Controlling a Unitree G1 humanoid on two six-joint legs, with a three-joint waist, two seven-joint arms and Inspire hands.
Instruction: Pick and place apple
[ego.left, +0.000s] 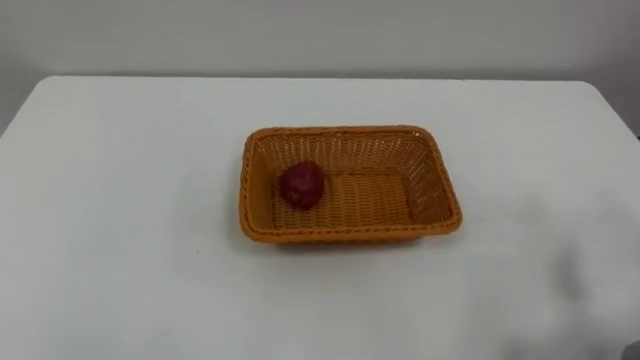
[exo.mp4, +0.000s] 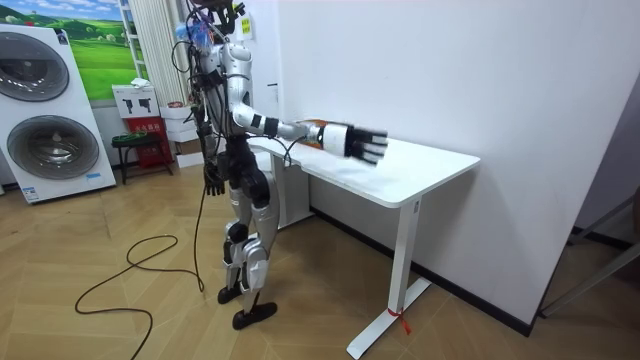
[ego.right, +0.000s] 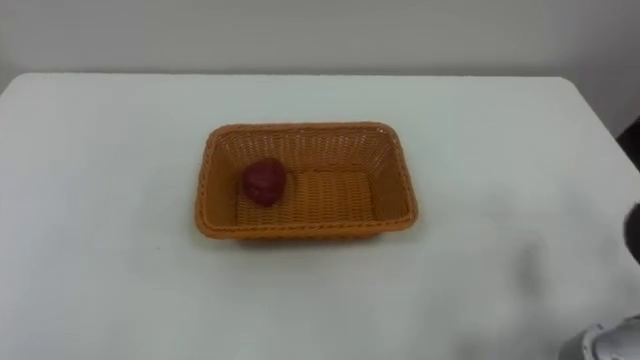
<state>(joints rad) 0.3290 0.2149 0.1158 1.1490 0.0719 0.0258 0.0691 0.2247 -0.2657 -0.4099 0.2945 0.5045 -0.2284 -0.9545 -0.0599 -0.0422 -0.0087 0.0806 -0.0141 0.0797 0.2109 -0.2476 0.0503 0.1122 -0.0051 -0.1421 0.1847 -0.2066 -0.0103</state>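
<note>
apple (ego.left: 301, 186) in basket (ego.left: 345, 131), left end | right robot hand (exo.mp4: 362, 143) spread over table (ego.left: 120, 200) – empty | left robot hand (exo.mp4: 213, 183) hangs – grip unclear

You'll see a dark red apple (ego.left: 301, 186) lying inside the orange wicker basket (ego.left: 345, 131), toward its left end. The basket sits flat on the white table (ego.left: 120, 200).

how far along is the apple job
Looks done: the dark red apple lies inside the orange woven rectangular basket on the white table. Nothing is in hand: the right hand is open above the table, the left hand hangs at its side. Seemingly nothing left.
</note>
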